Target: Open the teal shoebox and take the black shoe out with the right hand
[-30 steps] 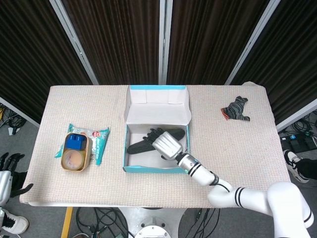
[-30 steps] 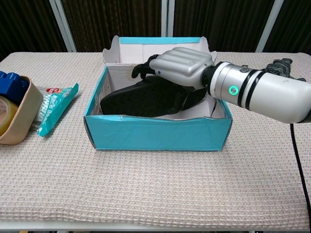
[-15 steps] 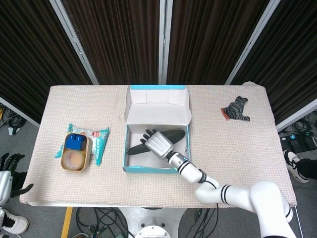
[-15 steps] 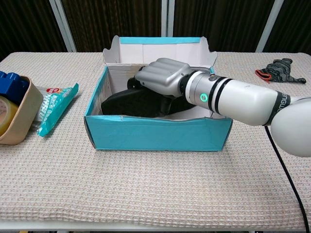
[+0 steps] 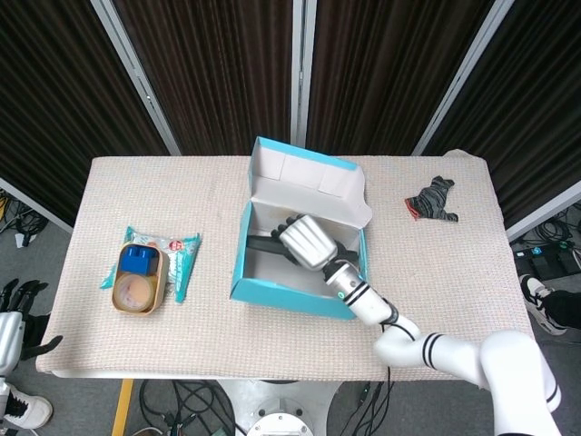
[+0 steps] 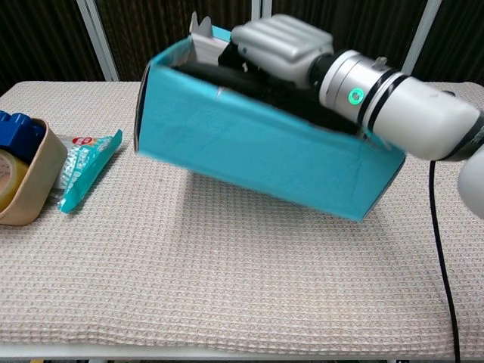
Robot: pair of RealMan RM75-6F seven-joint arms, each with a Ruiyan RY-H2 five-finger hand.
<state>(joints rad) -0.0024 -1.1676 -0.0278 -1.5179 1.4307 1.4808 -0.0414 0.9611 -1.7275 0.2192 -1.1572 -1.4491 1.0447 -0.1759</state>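
the teal shoebox (image 5: 295,295) (image 6: 265,155) sits in the middle of the table (image 5: 436,272) (image 6: 227,287), lid flipped open toward the back, white inside. in the chest view the whole box is tipped, its left end raised off the cloth and its right corner low, the front wall slanting down to the right. no writing shows on the box walls.

the right hand (image 5: 309,243) (image 6: 280,47) reaches down into the box from the near right. its fingers are curled over the black shoe (image 5: 265,243) (image 6: 227,69) and appear to grip it, though the fingertips are hidden behind the shoe and the box wall. the shoe is inside the box, lying along it, only its top edge showing above the rim in the chest view. a green ring light glows on the wrist.

the left hand (image 5: 20,300) hangs low at the far left edge of the head view, off the table; its dark fingers look loosely spread and hold nothing.

on the left of the table stands a tan tub (image 5: 136,291) (image 6: 30,178) with a blue block (image 5: 139,260) (image 6: 17,132) in it, and just beside it a teal and white snack packet (image 5: 177,259) (image 6: 87,162) with a small red mark, its print too small to read. well apart at the far right lies a crumpled dark cloth (image 5: 434,200) with a red edge.
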